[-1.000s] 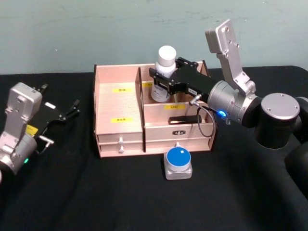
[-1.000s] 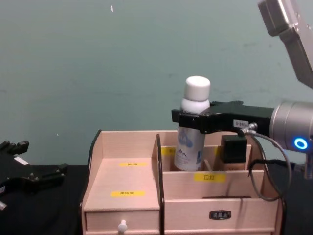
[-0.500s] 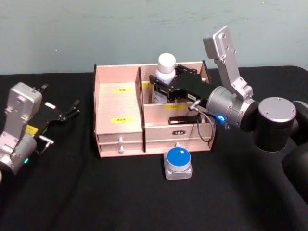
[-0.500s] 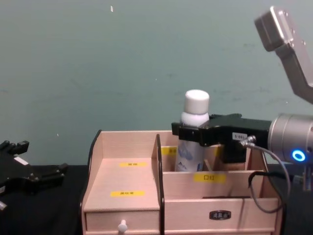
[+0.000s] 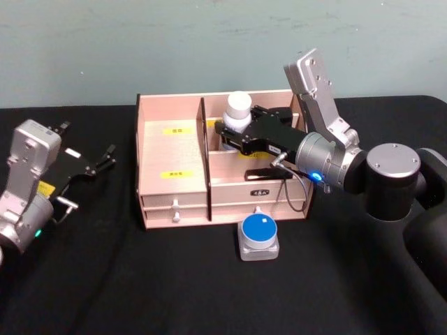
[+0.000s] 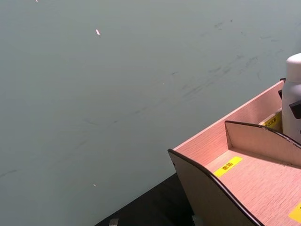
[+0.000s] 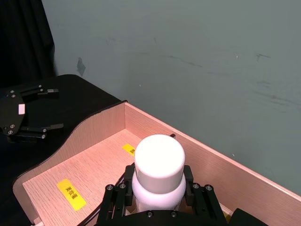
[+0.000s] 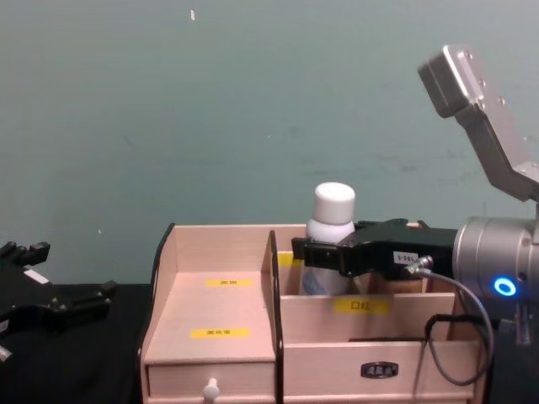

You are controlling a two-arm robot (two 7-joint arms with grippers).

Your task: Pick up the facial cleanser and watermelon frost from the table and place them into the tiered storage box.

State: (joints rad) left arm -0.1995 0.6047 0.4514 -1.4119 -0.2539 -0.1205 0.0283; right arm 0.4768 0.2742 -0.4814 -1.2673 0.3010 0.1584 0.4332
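Note:
My right gripper [image 5: 230, 131] is shut on a white bottle with a white cap [image 5: 238, 109], holding it upright. Its lower part is sunk into the back compartment of the tiered storage box [image 5: 171, 150], right of the tall divider. The chest view shows the bottle [image 8: 332, 209] with its cap above the box [image 8: 219, 311] and the right gripper [image 8: 316, 252] around its body. From the right wrist the cap [image 7: 159, 160] sits between the black fingers [image 7: 117, 195]. A squat jar with a blue lid [image 5: 259, 236] stands on the table before the box. I cannot read which one is the facial cleanser and which the watermelon frost.
My left gripper [image 5: 105, 157] rests open at the table's left, apart from the box; it also shows in the chest view [image 8: 84, 299]. The table is covered in black cloth [image 5: 140, 279]. A teal wall [image 5: 140, 42] rises close behind the box.
My right gripper has lowered the white bottle from above the box down into the back compartment. The left arm and the blue-lidded jar have stayed put.

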